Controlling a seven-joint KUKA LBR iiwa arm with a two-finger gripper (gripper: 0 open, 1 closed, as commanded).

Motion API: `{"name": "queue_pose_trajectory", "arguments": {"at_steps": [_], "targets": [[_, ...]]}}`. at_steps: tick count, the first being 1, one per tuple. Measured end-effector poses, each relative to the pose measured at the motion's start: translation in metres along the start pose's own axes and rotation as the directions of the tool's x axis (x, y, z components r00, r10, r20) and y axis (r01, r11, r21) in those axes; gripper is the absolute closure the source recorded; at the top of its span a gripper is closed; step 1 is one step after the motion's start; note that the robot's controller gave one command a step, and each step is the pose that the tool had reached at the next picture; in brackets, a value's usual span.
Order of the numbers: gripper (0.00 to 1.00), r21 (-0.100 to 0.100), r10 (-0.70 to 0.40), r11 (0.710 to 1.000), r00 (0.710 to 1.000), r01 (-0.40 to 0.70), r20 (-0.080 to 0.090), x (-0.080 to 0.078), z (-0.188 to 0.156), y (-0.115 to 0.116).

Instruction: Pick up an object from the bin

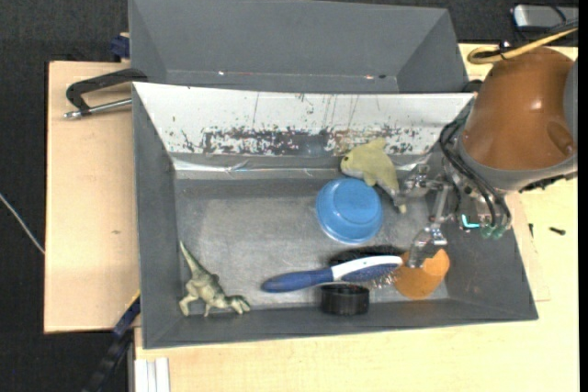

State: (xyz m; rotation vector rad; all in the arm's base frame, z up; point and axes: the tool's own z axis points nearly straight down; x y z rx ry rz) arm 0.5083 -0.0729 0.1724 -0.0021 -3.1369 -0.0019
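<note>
Noted orange rounded piece (424, 278) lower right of blue cup (349, 208), just under gripper (428, 245). Could not tell gripper spread. Judged risk: catching blue brush (322, 275), below cup, bristles seemingly touching orange piece, dragging both. Found in grey bin (156, 197) also: black cap (344, 298) below cup, yellowish plush (370, 162) above, dinosaur (207, 289) far lower left.

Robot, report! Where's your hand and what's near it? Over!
Hand at right side of bin, above orange piece. Blue-and-white brush and black cap crowd its left. Over.
</note>
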Motion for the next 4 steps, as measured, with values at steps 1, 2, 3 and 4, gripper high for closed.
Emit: {"name": "queue_pose_trajectory", "arguments": {"at_steps": [1,2,3,4], "targets": [[0.00,0.004,-0.268,0.963,0.963,0.268,0.013,0.008,0.074,0.030],[1.00,0.004,-0.270,0.963,0.963,0.270,0.009,0.009,0.076,0.030],[1.00,0.004,-0.168,0.986,0.986,0.168,0.015,0.005,0.059,-0.033],[1.00,0.007,-0.147,0.989,0.989,0.147,0.018,0.001,-0.067,-0.048]]}}
